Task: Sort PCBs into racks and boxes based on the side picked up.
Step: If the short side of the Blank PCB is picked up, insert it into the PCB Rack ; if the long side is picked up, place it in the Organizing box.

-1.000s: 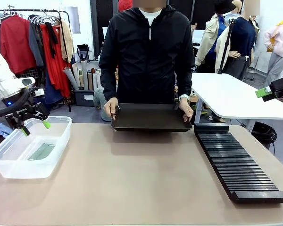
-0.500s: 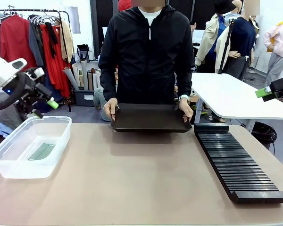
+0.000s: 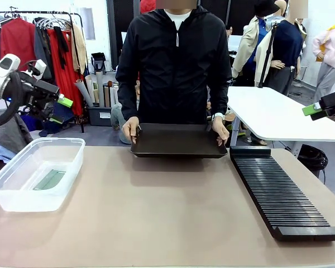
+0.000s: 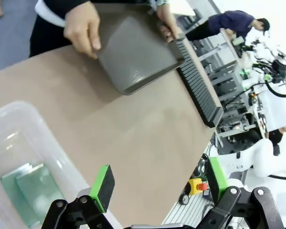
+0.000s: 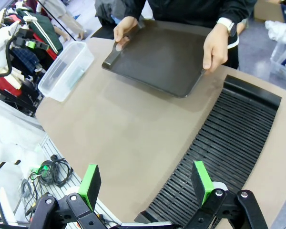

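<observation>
**Both end effectors raised and empty; boards lie in the tub**

The left end effector (image 3: 60, 100) hangs in the air above the far left of the table (image 3: 167, 218), beyond the clear box (image 3: 38, 173). In the left wrist view its fingers (image 4: 103, 187) stand wide apart with nothing between them.

The right end effector (image 5: 148, 188) is likewise spread wide and empty in the right wrist view. It is held above the near right part of the table, looking down over the black rack (image 5: 224, 143). In the front view a green pad of it shows at the right edge (image 3: 310, 109).

Green PCBs (image 3: 49, 180) lie flat on the bottom of the box, which sits at the left side of the table. In the left wrist view they show as overlapping boards (image 4: 28, 191); how many, I cannot tell.

The rack (image 3: 279, 192) runs along the right side of the table, from the far edge toward the near one. Its slots look empty.

A person in a black jacket stands at the far side, both hands (image 3: 132, 128) gripping the ends of a dark tray (image 3: 178, 140). The tray sits at the far edge of the table, its right corner just beside the far end of the rack.
</observation>
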Tool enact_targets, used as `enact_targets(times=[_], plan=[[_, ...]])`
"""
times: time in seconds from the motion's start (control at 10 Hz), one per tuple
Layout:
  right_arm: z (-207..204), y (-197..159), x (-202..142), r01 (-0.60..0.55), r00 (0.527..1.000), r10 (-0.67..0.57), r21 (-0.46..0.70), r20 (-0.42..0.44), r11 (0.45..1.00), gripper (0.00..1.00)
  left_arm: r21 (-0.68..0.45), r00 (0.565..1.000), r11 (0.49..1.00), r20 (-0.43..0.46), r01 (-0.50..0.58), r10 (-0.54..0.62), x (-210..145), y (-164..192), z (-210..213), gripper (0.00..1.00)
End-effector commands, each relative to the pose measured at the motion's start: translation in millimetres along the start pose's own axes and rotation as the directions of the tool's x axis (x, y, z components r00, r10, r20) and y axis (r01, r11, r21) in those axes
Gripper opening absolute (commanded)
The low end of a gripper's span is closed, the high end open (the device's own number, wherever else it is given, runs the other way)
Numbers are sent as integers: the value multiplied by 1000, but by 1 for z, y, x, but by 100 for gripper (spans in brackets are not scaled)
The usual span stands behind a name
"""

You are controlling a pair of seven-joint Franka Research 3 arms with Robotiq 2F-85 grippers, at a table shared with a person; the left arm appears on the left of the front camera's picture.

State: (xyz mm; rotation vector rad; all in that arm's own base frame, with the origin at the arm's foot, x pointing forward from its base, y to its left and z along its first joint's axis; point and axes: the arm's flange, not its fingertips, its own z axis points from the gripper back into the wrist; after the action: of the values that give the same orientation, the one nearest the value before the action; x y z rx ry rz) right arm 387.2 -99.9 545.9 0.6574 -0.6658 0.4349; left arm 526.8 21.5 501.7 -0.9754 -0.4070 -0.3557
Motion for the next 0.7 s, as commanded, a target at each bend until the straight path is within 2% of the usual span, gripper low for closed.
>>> enact_targets(times=[0.0,0.3,0.4,0.5,0.6], plan=[[-1,0,0,-3,1000,3,-2,16,1000,100,-51,996,994,4,93,-93,7,1,-4,100],[-1,0,0,-3,1000,3,-2,16,1000,100,-57,987,987,-36,152,-154,8,-3,-6,100],[-1,0,0,-3,1000,3,-2,16,1000,100,1,983,986,-73,167,-166,6,0,-9,100],[-1,0,0,-3,1000,3,-2,16,1000,100,-47,993,992,-23,116,-117,9,-6,-9,100],[-1,0,0,-3,1000,3,-2,16,1000,100,-47,993,992,-23,116,-117,9,-6,-9,100]])
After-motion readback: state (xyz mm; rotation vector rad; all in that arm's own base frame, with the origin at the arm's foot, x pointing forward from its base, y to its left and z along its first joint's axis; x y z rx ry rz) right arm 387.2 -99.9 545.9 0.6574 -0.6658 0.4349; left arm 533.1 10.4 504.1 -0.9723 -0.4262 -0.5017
